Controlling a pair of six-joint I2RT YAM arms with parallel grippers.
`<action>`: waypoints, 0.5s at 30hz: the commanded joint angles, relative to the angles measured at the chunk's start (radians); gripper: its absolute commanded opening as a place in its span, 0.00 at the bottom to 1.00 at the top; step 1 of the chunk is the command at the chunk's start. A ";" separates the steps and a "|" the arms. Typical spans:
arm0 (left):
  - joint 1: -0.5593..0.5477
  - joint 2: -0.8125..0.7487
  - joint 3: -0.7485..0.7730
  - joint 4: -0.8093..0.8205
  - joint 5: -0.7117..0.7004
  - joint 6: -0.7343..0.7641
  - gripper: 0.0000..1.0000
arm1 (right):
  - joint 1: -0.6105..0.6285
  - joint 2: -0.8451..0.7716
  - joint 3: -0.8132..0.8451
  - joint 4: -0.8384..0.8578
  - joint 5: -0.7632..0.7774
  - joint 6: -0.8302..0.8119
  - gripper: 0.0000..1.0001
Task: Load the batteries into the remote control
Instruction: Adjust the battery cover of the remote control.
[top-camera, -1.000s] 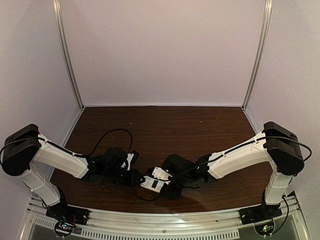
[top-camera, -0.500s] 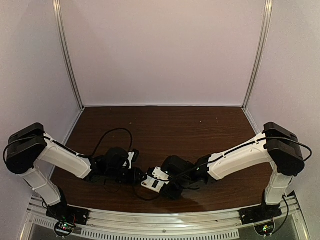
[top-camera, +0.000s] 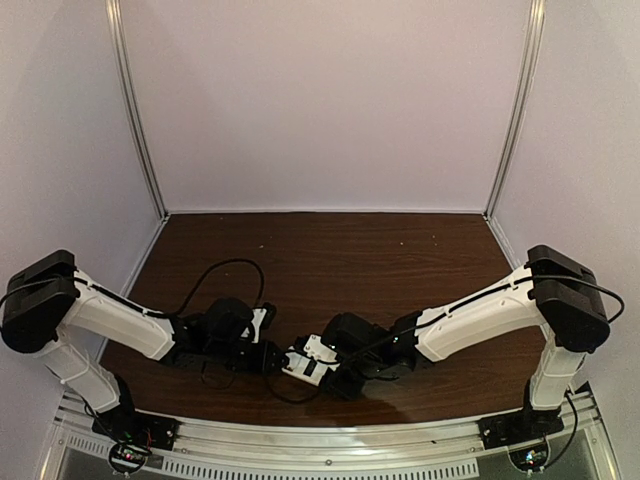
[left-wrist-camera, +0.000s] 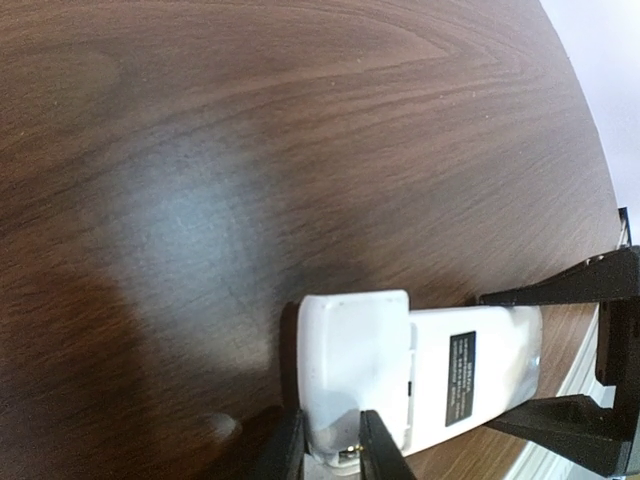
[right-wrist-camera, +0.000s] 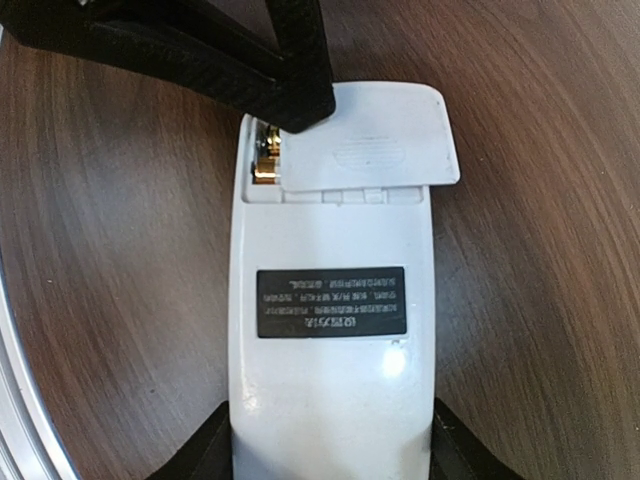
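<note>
The white remote control (right-wrist-camera: 330, 400) lies back-up on the table, black label showing, and appears in the top view (top-camera: 308, 362) between both wrists. My right gripper (right-wrist-camera: 332, 450) is shut on its lower end, one finger on each side. A white battery cover (right-wrist-camera: 370, 140) sits askew over the recess, shifted right. Gold ends of the batteries (right-wrist-camera: 264, 160) show in the uncovered left strip. My left gripper (right-wrist-camera: 300, 105) is nearly shut, its tips on the cover's left corner. In the left wrist view its fingers (left-wrist-camera: 382, 448) frame the cover's (left-wrist-camera: 355, 350) near edge.
The dark wood table (top-camera: 380, 260) stretches back to pale enclosure walls (top-camera: 320, 100). A black cable (top-camera: 215, 272) loops on the table behind the left wrist. A metal rail (top-camera: 330, 440) runs along the near edge, close to the remote.
The left wrist has shifted slightly toward the near edge and its fingers have drawn a little closer together. The remote and the right arm have stayed where they were.
</note>
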 joint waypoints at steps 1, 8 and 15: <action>-0.031 0.026 -0.030 -0.174 0.070 0.064 0.18 | 0.001 0.023 -0.028 0.008 0.028 -0.052 0.13; -0.014 0.019 -0.025 -0.175 0.064 0.066 0.30 | 0.001 0.012 -0.039 0.001 -0.001 -0.082 0.12; -0.002 -0.035 -0.026 -0.188 0.050 0.078 0.40 | 0.002 -0.007 -0.058 -0.001 0.008 -0.096 0.11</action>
